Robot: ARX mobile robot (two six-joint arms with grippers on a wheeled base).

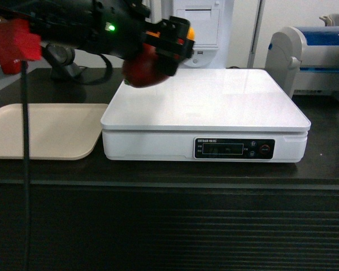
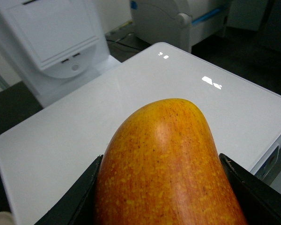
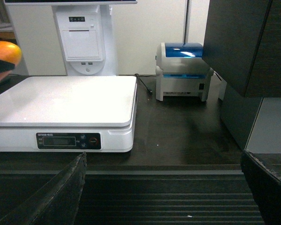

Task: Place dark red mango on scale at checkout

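The dark red mango hangs just above the back left corner of the scale, and my left gripper is shut on it. In the left wrist view its orange-yellow end fills the space between both black fingers, over the white platter. The scale stands on the black-topped checkout. My right gripper is open and holds nothing, low in front of the checkout's ribbed slats. From there the scale is ahead to the left, with the mango at the left edge.
A beige tray lies left of the scale. A white-and-blue printer stands at the back right, and a white terminal behind the scale. A dark cabinet rises to the right of the counter.
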